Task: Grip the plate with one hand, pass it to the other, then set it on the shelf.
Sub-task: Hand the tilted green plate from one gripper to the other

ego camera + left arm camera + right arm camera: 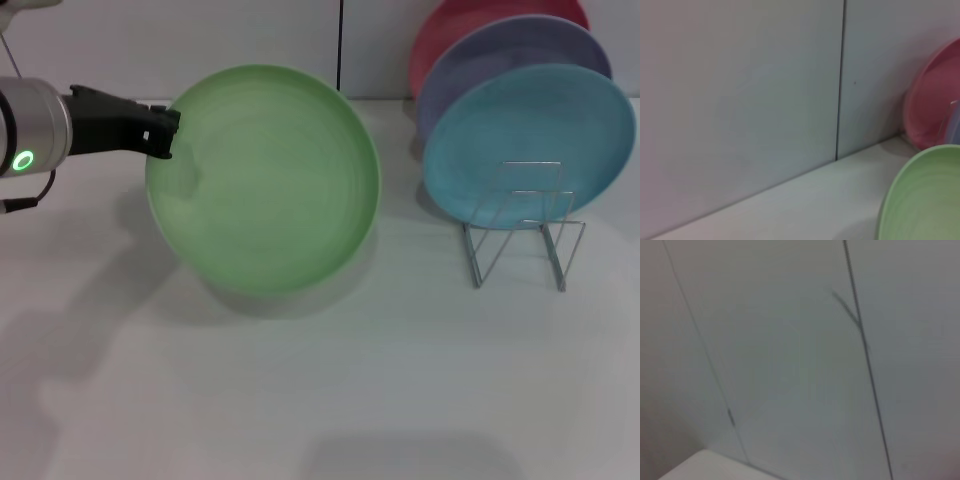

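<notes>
Left gripper point(160, 135) comes in from the left, its black fingers clamped on the left rim of the green plate point(265, 180). The plate is tilted up, face toward the head camera, above the white table point(320, 400), shadow beneath it. To the right stands the wire rack point(520, 225), well apart from the green plate. Blue plate point(530, 140) leans at the rack, with the lavender plate point(500, 55) and red plate point(460, 25) behind (stacked leaning toward the wall). Right gripper out of sight; state cannot be told.
</notes>
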